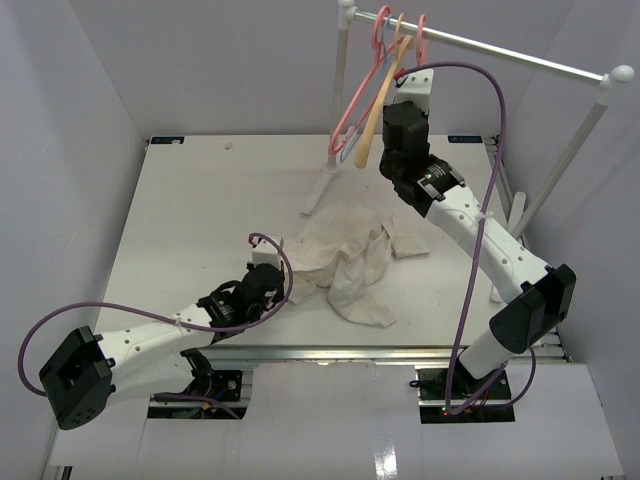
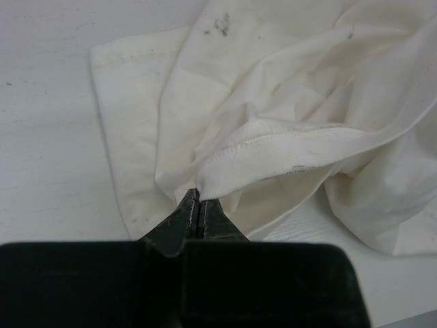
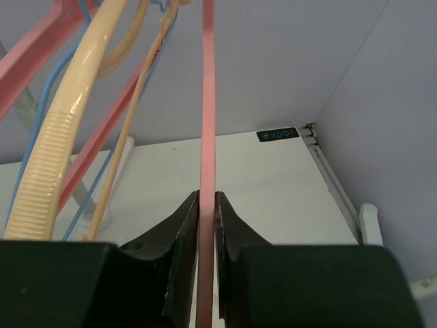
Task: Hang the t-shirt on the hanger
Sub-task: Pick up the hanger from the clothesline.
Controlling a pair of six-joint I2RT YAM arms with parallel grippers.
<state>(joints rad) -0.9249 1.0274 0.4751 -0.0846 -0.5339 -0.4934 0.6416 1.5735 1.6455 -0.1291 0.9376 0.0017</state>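
Observation:
The cream t-shirt [image 1: 345, 258] lies crumpled on the white table, right of centre. My left gripper [image 1: 280, 280] is at its left edge. In the left wrist view this gripper [image 2: 198, 198] is shut, with the ribbed hem of the t-shirt [image 2: 273, 147] pinched at the tips. My right gripper [image 1: 403, 75] is raised to the clothes rail. In the right wrist view it [image 3: 207, 203] is shut on a thin bar of the pink hanger [image 3: 207, 102], whose hook [image 1: 421, 35] hangs on the rail.
The rail [image 1: 500, 48] crosses the back right on white stands [image 1: 335, 150]. A second pink hanger [image 1: 352, 105] and a tan hanger [image 1: 378, 115] hang left of the held one. A thin blue hanger [image 3: 31, 157] shows too. Grey walls close in left, back and right.

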